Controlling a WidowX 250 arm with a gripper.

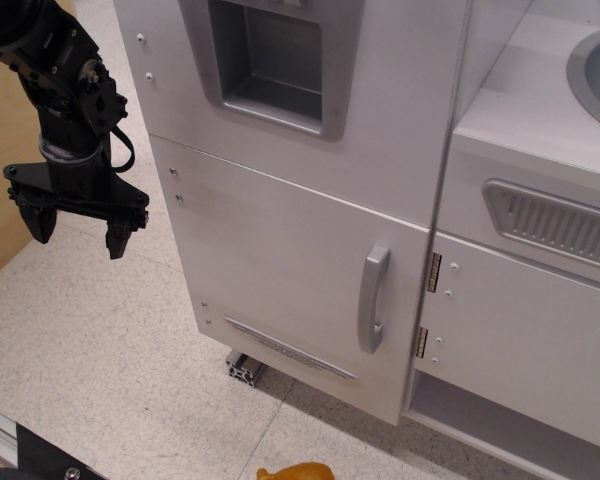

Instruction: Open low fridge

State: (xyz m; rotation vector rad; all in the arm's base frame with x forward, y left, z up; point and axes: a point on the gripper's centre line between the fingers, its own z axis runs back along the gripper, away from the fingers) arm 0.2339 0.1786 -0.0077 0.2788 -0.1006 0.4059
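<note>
white painted board, likely light wood or mdf: the low fridge (pixel 290 270) is the large door panel in the middle of the toy kitchen front, under the panel with the recessed grey dispenser (pixel 270 60) and left of a smaller handle-less cabinet door (pixel 520 330) with brass hinges (pixel 427 305). door looks shut, flush with its neighbours. grey bar handle (pixel 373 297) stands upright near the panel's right edge, bowed out from the face with a gap behind it; thin grey vent strip (pixel 290 348) slants along the bottom. screw heads down the left edge suggest the hinges sit on that side, so the handle end should swing out. judged handling: rigid, light, not fragile; the painted face is smooth and offers no purchase, so the handle is the only sensible hold. best taken at mid-bar, one finger behind it, then pulled outward along an arc. some catch resistance at the start is possible; cannot tell. the claw (pixel 75 228) hangs well left of the door, above the speckled floor (pixel 100 370), fingers apart and pointing down, holding nothing, well apart from the handle. an orange object (pixel 298 471) lies on the floor at the bottom edge, below the door.
</note>
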